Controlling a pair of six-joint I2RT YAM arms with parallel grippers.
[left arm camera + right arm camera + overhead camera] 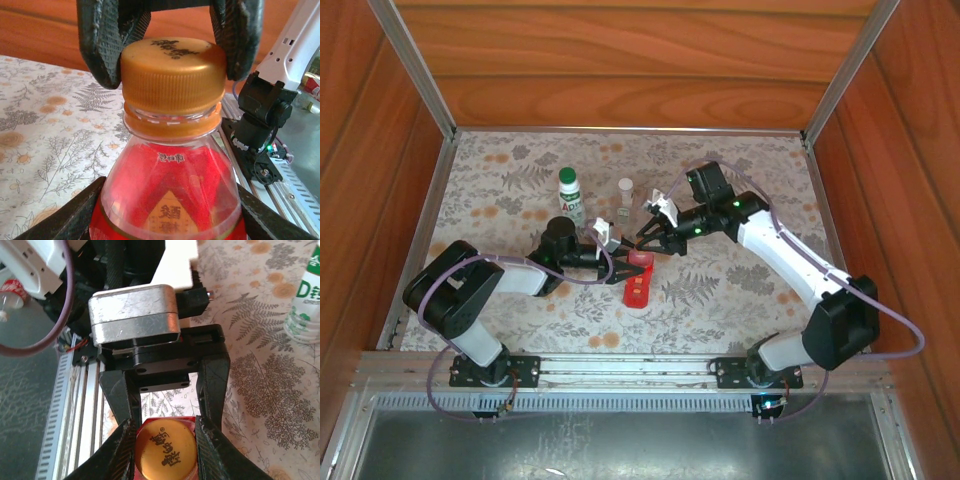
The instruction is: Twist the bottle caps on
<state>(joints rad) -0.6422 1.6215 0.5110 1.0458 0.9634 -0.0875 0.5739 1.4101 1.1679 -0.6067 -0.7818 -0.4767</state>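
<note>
The orange cap (166, 455) on the red bottle (170, 170) bore dark Chinese characters and a small ® mark. The red bottle's label (172, 217) carried Chinese characters in a yellow triangle, too cropped to read. Beyond the red bottle, the white bottle (306, 300) showed a green "D".

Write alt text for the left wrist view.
An orange cap sits on a red bottle, pinched from above by the right hand. The left hand grips the bottle below; a floral mat lies behind.
</note>
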